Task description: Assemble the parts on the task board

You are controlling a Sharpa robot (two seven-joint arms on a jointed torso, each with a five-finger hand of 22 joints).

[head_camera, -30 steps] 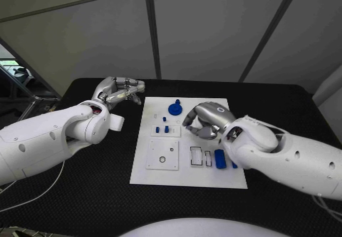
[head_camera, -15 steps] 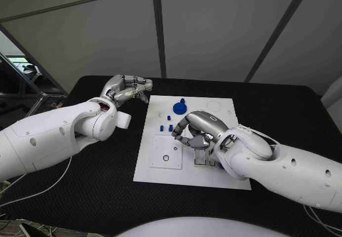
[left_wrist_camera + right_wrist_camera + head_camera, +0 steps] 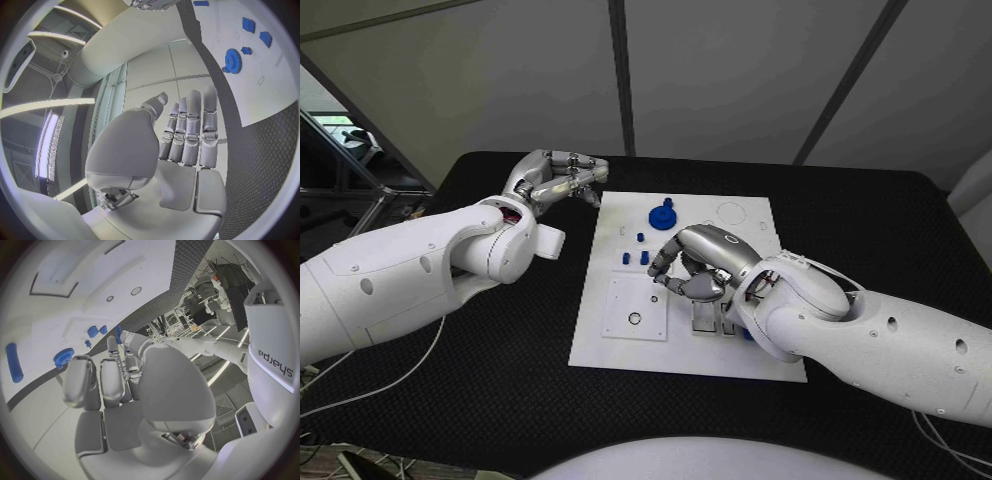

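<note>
Centrally on the black worktop [image 3: 488,400] lies the white task board [image 3: 762,215], its long side running away from the robot.

Left robot hand [image 3: 560,178]: off the board, just beyond its far left corner, above the bare worktop. The left wrist view shows its fingers [image 3: 190,125] straight and held side by side, thumb alongside, with nothing in the hand.

Right robot hand [image 3: 697,262]: over the middle of the board, back of the hand upward, fingers curled down toward the surface. In the right wrist view the fingers [image 3: 109,377] bend forward close together; whether they pinch anything cannot be told, since the fingertips are hidden behind the hand.

Parts on the board:
- blue gear [image 3: 661,214] with a raised hub, at the far end, just beyond the right robot hand.
- two small blue blocks [image 3: 633,258] side by side, left of the right robot hand, with a smaller blue piece [image 3: 639,237] beyond them.
- blue cylinder [image 3: 14,362], lying flat; seen in the right wrist view, apart from the gear.

A white square plate [image 3: 636,309] with a small hole sits on the near left of the board. Rectangular outlined slots [image 3: 705,318] lie beside it, partly covered by the right arm.
</note>
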